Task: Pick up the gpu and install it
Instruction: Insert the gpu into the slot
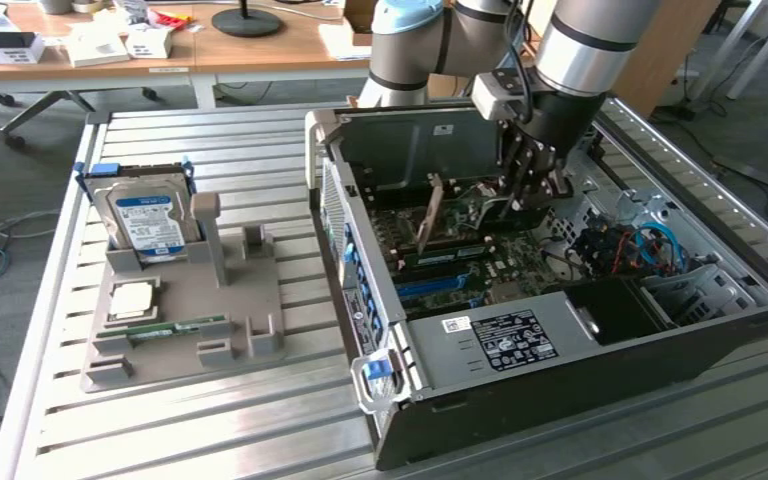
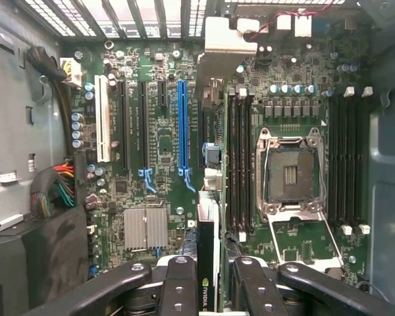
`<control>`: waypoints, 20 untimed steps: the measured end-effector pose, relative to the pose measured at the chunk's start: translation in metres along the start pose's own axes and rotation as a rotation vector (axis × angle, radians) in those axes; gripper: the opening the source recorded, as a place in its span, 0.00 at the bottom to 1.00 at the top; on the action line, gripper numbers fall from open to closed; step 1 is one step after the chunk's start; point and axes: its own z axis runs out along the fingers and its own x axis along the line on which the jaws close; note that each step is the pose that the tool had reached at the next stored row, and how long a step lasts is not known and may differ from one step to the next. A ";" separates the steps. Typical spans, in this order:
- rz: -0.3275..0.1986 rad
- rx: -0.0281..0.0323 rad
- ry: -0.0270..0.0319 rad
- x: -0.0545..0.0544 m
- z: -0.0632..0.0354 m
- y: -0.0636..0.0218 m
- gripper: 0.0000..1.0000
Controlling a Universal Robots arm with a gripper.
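My gripper (image 1: 531, 185) reaches down into the open computer case (image 1: 758, 290), over the motherboard (image 1: 471, 265). It is shut on the gpu (image 2: 207, 289), a thin dark card seen edge-on between the two black fingers (image 2: 181, 283), with a green logo on its edge. The card's silvery bracket (image 2: 225, 36) points toward the vented rear wall of the case. The card hangs above the board beside the long blue slot (image 2: 182, 125), between that slot and the memory slots (image 2: 240, 158). I cannot tell whether its lower edge touches the board.
A grey holder (image 1: 177, 330) on the slatted table holds the blue-labelled hard drive (image 1: 148, 222), a memory stick (image 1: 164, 328) and a square chip (image 1: 133, 300). Inside the case are the open processor socket (image 2: 291, 172), a cable bundle (image 2: 59, 187) and the power supply (image 1: 518, 338).
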 end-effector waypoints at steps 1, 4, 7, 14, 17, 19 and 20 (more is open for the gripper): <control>0.000 0.0000 0.0000 0.000 0.0009 0.0000 0.26; 0.000 -0.0001 0.0002 0.000 0.0016 0.0000 0.26; 0.000 0.0001 -0.0001 0.000 0.0018 0.0001 0.26; -0.001 -0.0001 0.0001 0.007 0.0014 0.0007 0.26; -0.002 -0.0001 0.0000 0.010 0.0012 0.0012 0.26; -0.002 -0.0002 0.0000 0.012 0.0011 0.0014 0.26; -0.003 -0.0002 0.0001 0.013 0.0011 0.0015 0.26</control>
